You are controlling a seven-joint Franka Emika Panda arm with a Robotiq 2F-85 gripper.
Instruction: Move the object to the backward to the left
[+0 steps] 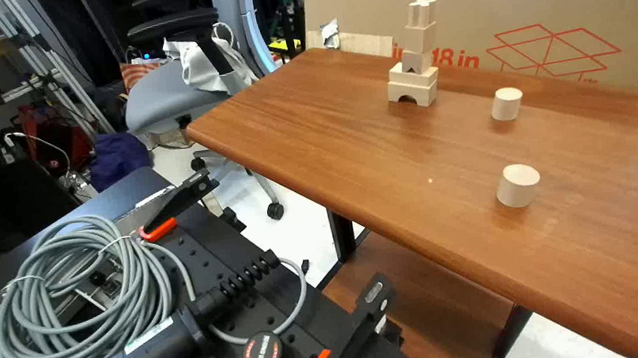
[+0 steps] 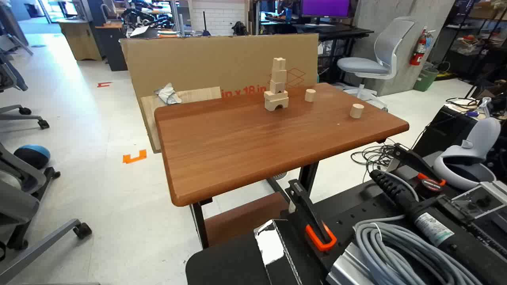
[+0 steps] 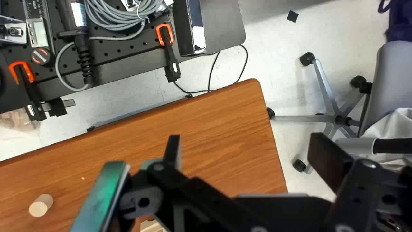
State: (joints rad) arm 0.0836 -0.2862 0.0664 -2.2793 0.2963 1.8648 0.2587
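The object, a small light tan wooden cylinder peg, stands upright on the brown table near its back edge. The peg also shows in an exterior view, to the right of a block tower. It is hidden or out of view in the wrist view. A wider, larger wooden cylinder stands nearer the front, and also shows in an exterior view and in the wrist view. My gripper is open and empty, high above the table and its end edge. It does not show in the exterior views.
A tower of stacked wooden blocks, with an arch at its base, stands near the table's back edge. A cardboard sheet stands behind the table. A black bench with clamps and coiled grey cable lies in front. An office chair stands beyond one end.
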